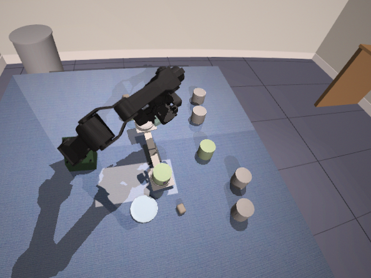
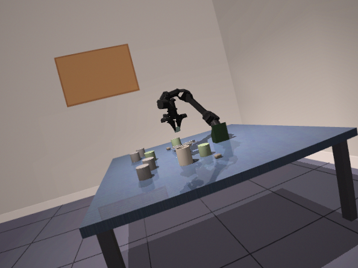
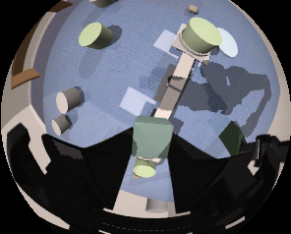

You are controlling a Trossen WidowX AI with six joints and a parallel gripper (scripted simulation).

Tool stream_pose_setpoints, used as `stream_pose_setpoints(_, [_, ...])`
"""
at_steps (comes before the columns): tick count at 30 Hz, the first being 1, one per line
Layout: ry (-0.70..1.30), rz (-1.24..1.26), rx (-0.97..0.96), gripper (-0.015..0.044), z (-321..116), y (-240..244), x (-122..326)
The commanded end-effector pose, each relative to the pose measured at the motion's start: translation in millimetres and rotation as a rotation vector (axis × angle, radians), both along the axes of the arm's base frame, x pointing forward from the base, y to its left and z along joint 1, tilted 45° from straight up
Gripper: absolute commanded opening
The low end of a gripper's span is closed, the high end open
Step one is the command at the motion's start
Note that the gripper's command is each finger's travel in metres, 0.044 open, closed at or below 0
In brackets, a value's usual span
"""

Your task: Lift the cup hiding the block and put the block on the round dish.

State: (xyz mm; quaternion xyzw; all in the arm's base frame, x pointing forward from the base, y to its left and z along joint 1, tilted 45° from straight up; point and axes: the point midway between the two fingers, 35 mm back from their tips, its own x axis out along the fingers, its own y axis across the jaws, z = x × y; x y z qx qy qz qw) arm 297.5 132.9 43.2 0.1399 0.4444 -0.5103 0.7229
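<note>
From the top, the claw [image 1: 155, 120] [image 2: 177, 128] [image 3: 150, 133] hangs over the bench [image 1: 203, 246] [image 2: 271, 144] [image 3: 133, 64], between the balance [image 1: 152, 150] [image 2: 188, 143] [image 3: 185, 68] and the far edge; the round dish [image 1: 143, 208] [image 3: 227, 43] lies toward the near edge, with no cup above it and no block on it. 1 green cup [image 1: 162, 173] [image 2: 175, 141] [image 3: 202, 35] sits upright on the balance end nearer the dish. In the exterior view, the claw grips the grey-green block [image 2: 177, 129] [image 3: 152, 132] well above the bench, and a 2nd green cup [image 2: 204, 150] [image 3: 144, 169] stands toward the long near edge, off the balance; I take the pale grey cup beside it for the lifted one. The wrist view shows the block pinched between 2 fingers, the dish near the balance's occupied end. I'd call uncovering and grasping done; left are carrying the block past the 1 remaining cup untouched, setting it on the dish, letting go and moving clear.
</note>
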Motion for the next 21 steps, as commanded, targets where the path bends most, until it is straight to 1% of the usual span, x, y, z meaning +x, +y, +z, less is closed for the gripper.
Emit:
stream_pose_setpoints(1, [-0.002,0.010,0.009,0.0000,10.2,-15.8,6.0])
stream_pose_setpoints(12, [-0.016,0.023,0.034,0.0000,46.0,-79.2,18.6])
stream_pose_setpoints(21, [-0.041,0.022,0.028,0.0000,75.9,-138.6,13.7])
